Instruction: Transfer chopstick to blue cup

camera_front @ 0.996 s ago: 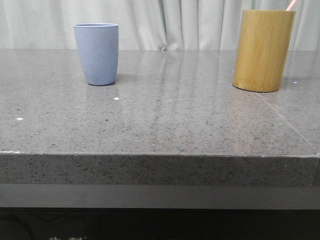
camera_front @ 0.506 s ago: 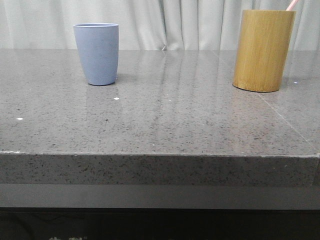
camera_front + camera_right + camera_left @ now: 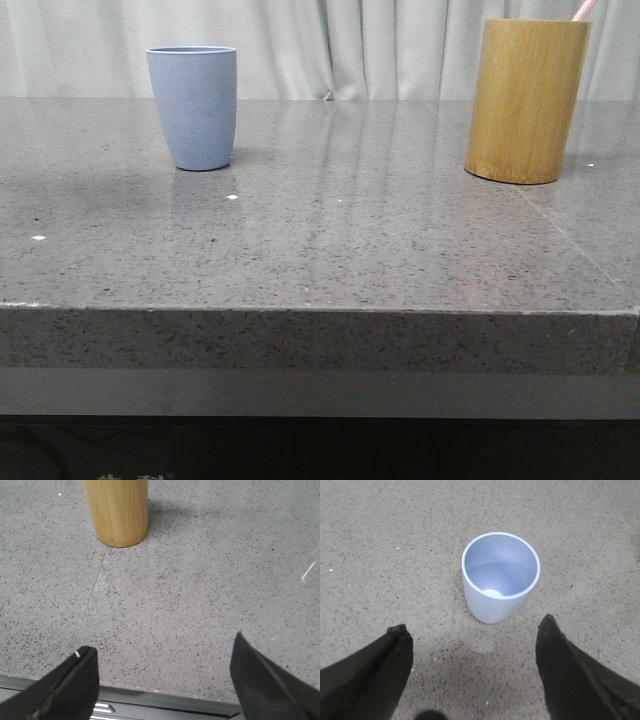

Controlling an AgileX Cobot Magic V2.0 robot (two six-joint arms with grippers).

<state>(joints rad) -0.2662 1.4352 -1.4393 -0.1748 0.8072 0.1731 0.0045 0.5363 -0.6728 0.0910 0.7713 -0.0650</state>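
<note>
Right gripper [image 3: 162,662] spread wide, empty, nearer bamboo holder [image 3: 527,100]; chopstick [image 3: 584,10] stood near-upright inside holder, tip leaned right; blue cup [image 3: 193,107] well left of holder, faced by wide, empty left gripper [image 3: 472,635].

Blue cup [image 3: 193,107]: matte pale blue-grey tumbler, no handle, tapers toward its base. Stands upright on the grey speckled table [image 3: 320,230], left-rear area in the front view. In the left wrist view the cup [image 3: 500,577] is seen from above, mouth open, interior empty. Chopstick [image 3: 584,9]: thin, pale pink; just a short tip shows, leaning to the right, projecting above the rim of the tall yellow-brown bamboo holder [image 3: 527,100] at right-rear; the rest is hidden inside. Cup and chopstick well apart.
</note>
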